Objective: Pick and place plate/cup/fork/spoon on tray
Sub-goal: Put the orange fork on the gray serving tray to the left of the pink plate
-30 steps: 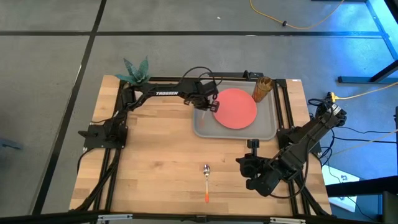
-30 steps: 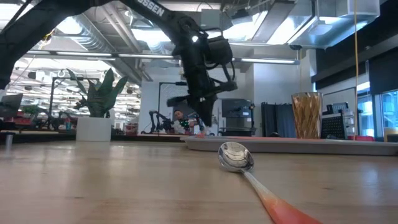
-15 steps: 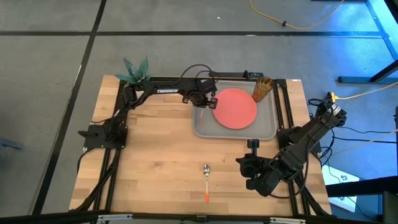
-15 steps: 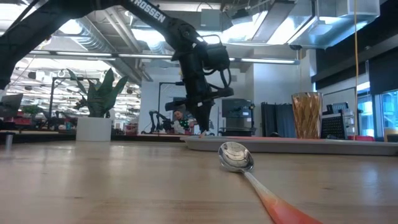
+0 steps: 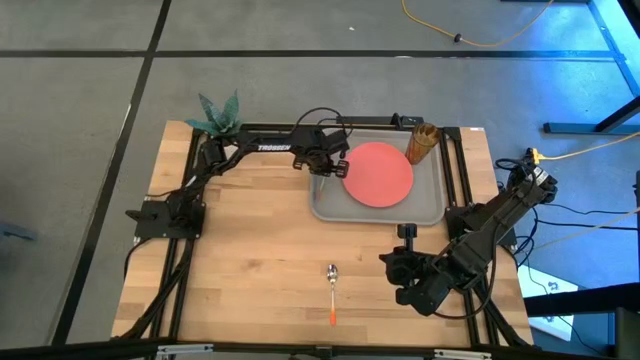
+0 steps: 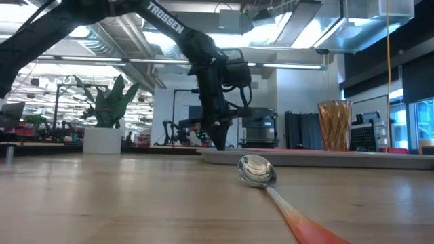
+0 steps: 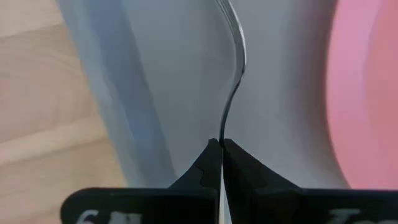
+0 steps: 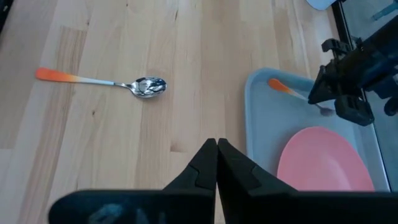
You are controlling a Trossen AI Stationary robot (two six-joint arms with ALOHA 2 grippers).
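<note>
Over the tray's point(image 5: 428, 212) left rim, I see my left claw point(image 5: 333, 168) pinching the fork point(image 8: 292, 91), its silver neck curving away, orange handle low toward the front-left corner. Grey tray floor lies bare between rim and plate. My right claw point(image 5: 405, 231) waits closed near the tray's front edge; the spoon point(image 5: 332, 289) lies on open table point(image 5: 250, 250).

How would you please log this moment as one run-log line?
left gripper: shut on fork over tray | right gripper: shut, waiting | spoon: on table
</note>
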